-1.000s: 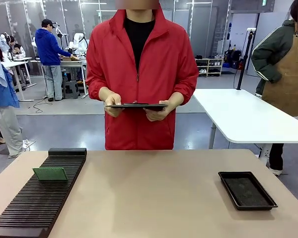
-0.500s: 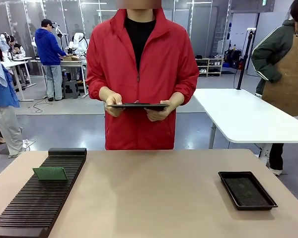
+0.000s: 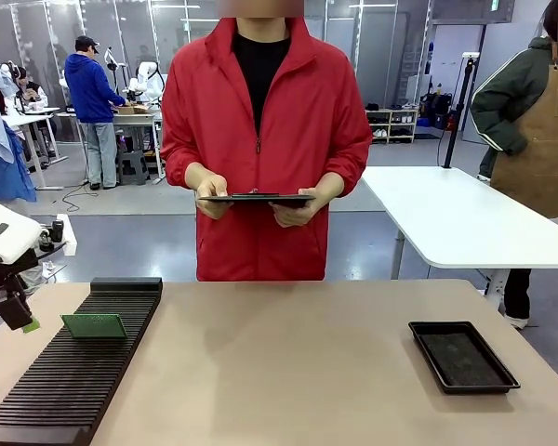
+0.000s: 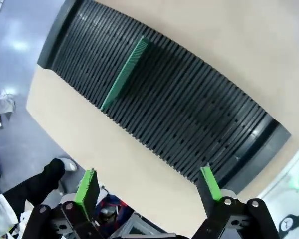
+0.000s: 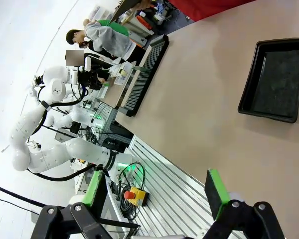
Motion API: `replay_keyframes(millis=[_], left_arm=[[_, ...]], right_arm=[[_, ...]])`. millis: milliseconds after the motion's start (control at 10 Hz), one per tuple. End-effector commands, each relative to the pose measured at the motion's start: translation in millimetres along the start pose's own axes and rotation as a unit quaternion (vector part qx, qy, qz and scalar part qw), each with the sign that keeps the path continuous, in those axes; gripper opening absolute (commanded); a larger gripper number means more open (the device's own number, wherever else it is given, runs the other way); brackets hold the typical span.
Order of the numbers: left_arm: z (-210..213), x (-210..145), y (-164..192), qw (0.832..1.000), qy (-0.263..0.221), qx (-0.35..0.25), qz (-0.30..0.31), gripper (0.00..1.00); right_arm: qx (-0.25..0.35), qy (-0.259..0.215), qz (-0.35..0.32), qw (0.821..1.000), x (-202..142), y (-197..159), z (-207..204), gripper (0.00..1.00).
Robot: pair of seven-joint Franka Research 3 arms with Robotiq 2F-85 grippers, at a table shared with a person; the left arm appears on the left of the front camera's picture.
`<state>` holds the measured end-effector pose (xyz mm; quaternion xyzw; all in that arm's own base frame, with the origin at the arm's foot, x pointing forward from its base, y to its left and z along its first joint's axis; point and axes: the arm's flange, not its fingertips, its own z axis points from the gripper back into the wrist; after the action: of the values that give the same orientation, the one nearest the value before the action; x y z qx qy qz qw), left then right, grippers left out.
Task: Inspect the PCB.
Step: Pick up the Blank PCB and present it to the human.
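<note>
Okay, left fingers are at the left edge of the front view, hanging just off the outer side of the black slotted rack, close to the PCB but not touching it. On the left wrist view those fingers are spread wide, green pads facing each other with open air between them. From there I'm looking down on the rack. The PCB stands on edge in one slot, a thin green strip towards the rack's far end, well ahead of the pads.

In the front view, the board is upright in the far part of the rack, on my left side of the worktop, its speckled face turned my way.

Right fingers are spread as well, holding nothing, up above the near edge of the worktop. Beyond them I see the shallow black tray lying flat, and the rack farther off.

Across the worktop, a person in a red jacket holds a dark tablet level in both hands. The tray sits on my right side, well apart from the rack.
</note>
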<state>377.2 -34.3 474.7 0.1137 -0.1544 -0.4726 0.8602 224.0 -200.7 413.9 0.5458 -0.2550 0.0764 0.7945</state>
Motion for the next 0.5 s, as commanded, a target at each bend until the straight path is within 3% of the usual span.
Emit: replay_keyframes(millis=[0,300,400], left_arm=[[5.7,0.2,-5.2,1.0,0.007,-0.006,-0.004,1.0],[-0.2,-0.2,-0.3,1.0,0.0,-0.001,-0.001,1.0],[-6.3,-3.7,-5.5,0.998,-0.002,0.016,-0.061,1.0]], right_arm=[[0.005,-0.006,0.01,1.0,0.9,0.1,1.6,1.0],[0.005,-0.006,0.01,1.0,0.9,0.1,1.6,1.0],[0.005,-0.006,0.01,1.0,0.9,0.1,1.6,1.0]])
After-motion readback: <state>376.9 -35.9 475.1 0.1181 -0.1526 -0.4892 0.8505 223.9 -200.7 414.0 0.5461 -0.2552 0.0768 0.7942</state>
